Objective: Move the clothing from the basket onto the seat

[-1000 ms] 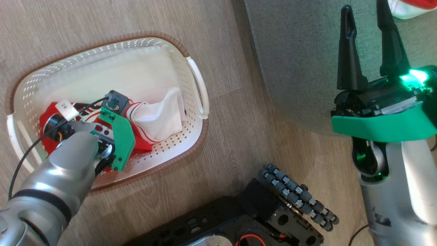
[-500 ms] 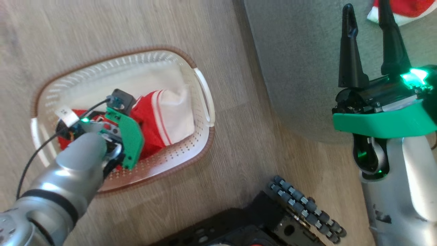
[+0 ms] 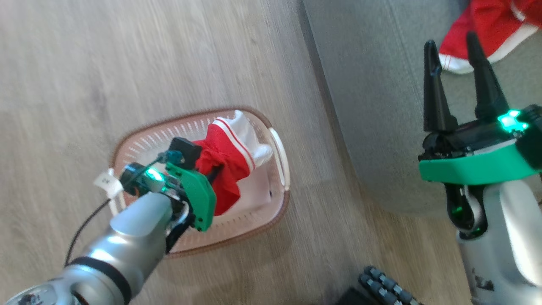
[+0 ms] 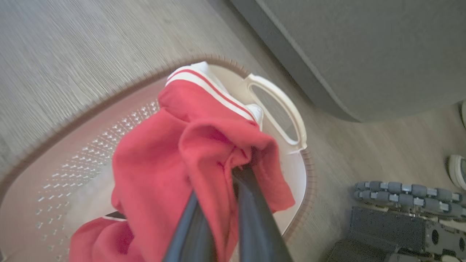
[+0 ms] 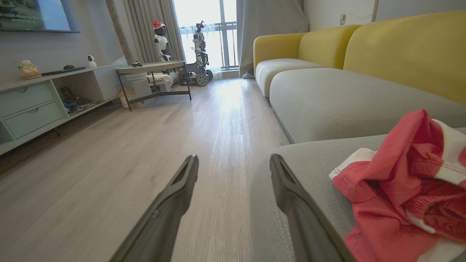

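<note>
Left wrist view hides the tips of the left gripper (image 4: 238,174). Its two dark fingers run up into a fold of the red-and-white striped garment (image 4: 164,160) and vanish there, pressed close together with the thin cloth pinched between them. The garment hangs bunched from that grip over the small oval white plastic basket with a brown woven-look rim (image 4: 278,109), its white-banded hem toward the handle.

A pale blur on the basket floor is too smeared to name. A red fold at the bottom edge is cut off, and whether it belongs to the same piece cannot be told. In the head view the silver left forearm (image 3: 135,228) and its green wrist bracket (image 3: 199,199) cover the near part of the basket, and the picture is soft with motion.

The large grey fabric sofa seat (image 3: 372,106) lies right of the basket, with a strip of pale wood-plank floor (image 3: 127,63) between them. The right gripper (image 3: 449,40) hovers over the seat, its fingers spread wide with nothing between them. A second red-and-white garment (image 3: 491,29) lies on the cushion just beyond its tips, cut by the frame edge.

Compared with a second ago, the head camera has shifted, so the basket shows smaller and nearer the middle. The garment, which then lay low in the basket, is now gathered up in a bunch, and the left arm has come up with it. The right gripper is spread as wide as before.
</note>
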You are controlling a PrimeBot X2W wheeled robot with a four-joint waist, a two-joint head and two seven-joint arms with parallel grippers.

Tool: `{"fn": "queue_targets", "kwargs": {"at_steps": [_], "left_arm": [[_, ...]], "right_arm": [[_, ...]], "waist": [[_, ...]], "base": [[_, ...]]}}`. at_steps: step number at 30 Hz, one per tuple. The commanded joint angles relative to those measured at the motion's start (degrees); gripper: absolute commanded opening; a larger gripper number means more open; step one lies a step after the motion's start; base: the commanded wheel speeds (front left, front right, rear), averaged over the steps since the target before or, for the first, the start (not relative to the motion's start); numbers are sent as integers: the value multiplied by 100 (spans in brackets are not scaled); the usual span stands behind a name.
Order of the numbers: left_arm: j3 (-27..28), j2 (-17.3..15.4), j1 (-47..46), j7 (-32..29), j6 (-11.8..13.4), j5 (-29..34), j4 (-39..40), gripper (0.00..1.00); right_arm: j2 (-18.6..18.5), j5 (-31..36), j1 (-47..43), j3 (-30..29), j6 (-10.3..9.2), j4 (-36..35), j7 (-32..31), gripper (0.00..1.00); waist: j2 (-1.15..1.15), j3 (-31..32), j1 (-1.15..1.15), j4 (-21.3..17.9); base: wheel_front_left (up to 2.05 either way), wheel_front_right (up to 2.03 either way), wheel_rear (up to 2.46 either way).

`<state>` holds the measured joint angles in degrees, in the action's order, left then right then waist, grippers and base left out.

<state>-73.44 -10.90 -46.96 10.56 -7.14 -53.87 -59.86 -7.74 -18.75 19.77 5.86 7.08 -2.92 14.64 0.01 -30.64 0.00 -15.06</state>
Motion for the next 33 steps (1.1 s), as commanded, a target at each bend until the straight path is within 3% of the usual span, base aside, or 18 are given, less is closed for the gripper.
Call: {"fn": "queue_targets", "kwargs": {"at_steps": [1, 10, 22, 33], "left_arm": [[79, 31, 63, 170, -35, -71, 145, 0], [222, 68, 178, 433, -35, -185, 595, 0], [1856, -298, 628, 442, 188, 624, 2471, 0], [2348, -604, 503, 312, 496, 712, 3755, 0]], "right_arm": [[-112, -26, -196, 108, 41, -115, 36, 100], [-273, -110, -534, 123, 41, 40, 36, 100], [-367, -222, -1066, 162, 41, 166, 36, 100], [-358, -297, -1368, 391, 41, 260, 36, 100]], "waist": [[-1, 543, 0, 269], [-1, 1341, 0, 575], [-1, 2298, 0, 1000], [-1, 2742, 0, 1206]], "base": [[0, 0, 0], [0, 0, 0], [0, 0, 0], [0, 0, 0]]}}
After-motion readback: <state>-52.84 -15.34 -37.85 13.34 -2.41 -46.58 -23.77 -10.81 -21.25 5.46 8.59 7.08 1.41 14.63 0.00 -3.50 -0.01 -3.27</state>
